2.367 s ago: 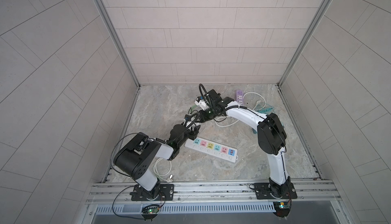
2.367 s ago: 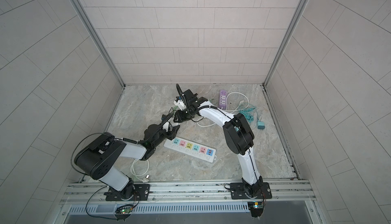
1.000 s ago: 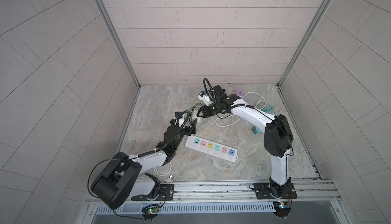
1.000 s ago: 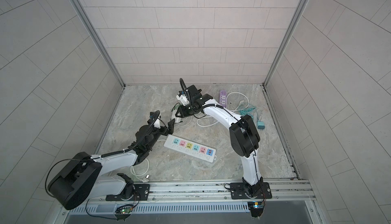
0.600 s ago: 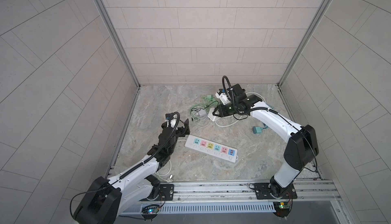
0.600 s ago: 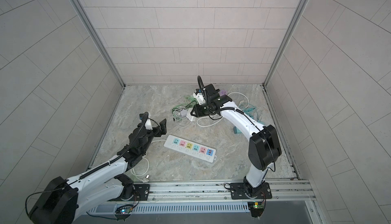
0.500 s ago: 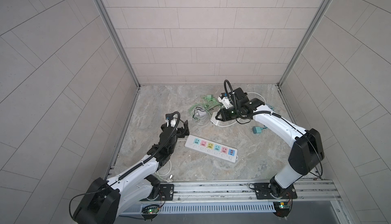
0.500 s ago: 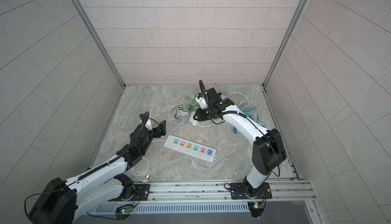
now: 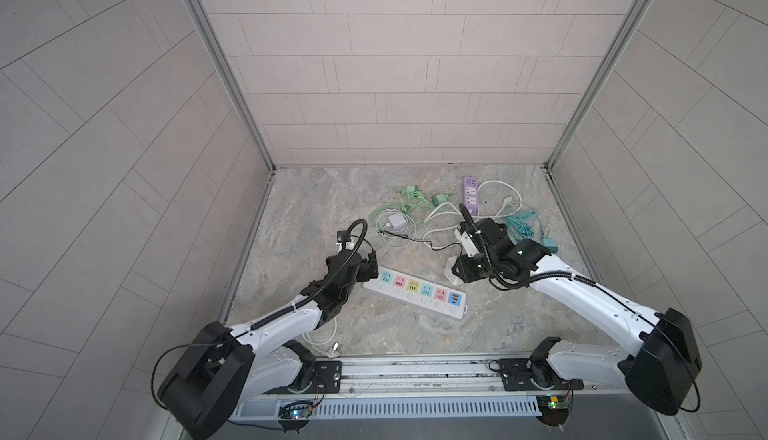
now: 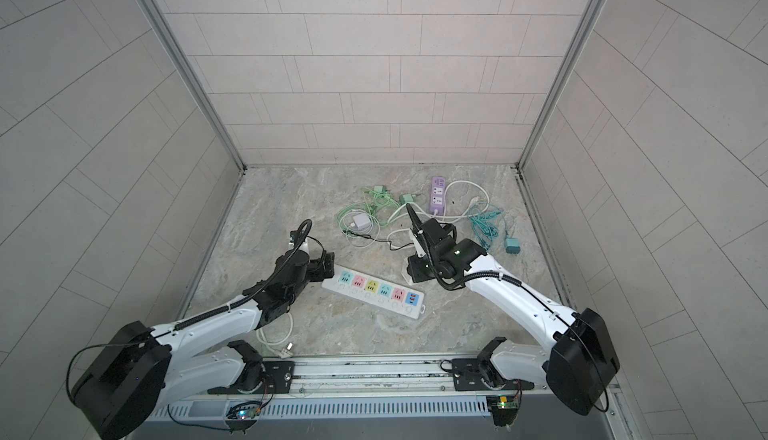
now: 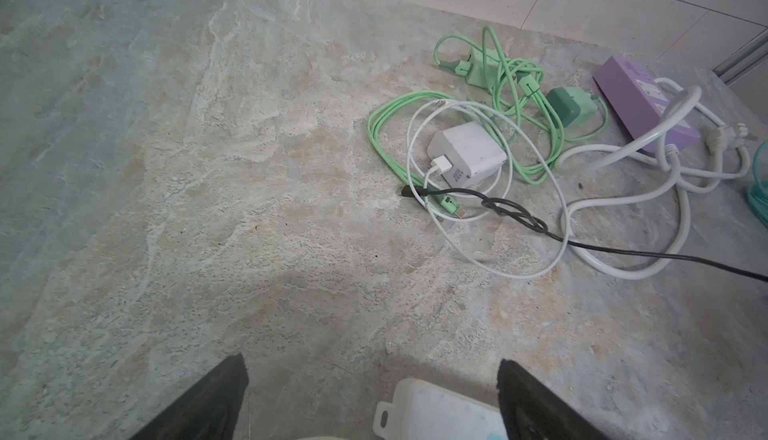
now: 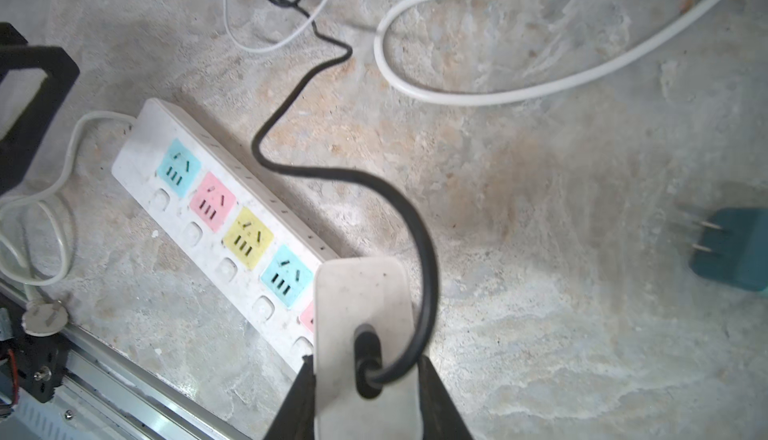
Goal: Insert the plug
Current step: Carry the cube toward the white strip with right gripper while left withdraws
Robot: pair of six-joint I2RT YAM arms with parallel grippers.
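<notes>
the right hand pinches a flat, rounded-corner white plastic plug between its two black fingers, the casing matte and lightly scuffed. a smooth black rubber cable leaves an oval collar on the plug's back and curls away over the tabletop. in both top views the plug sits near the right end of a long white plastic power strip, apart from it and in none of its sockets. the strip lies flat and slanted, with a row of pastel blue, pink and yellow square socket faces and a round button beside each. the left hand is spread wide at the strip's other end, its dark wedge-shaped fingers either side of the rounded white corner, not gripping it. farther back lie a glossy white cube charger, loops of thin pale green cable, a lilac rectangular power strip, a thick white cord and a teal two-pin plug. the tabletop is a matte, veined grey-and-beige stone-look slab. three walls of pale beige rectangular tiles enclose it, with slim metal posts at the corners, and a grooved aluminium rail along the front carries both arm bases.
</notes>
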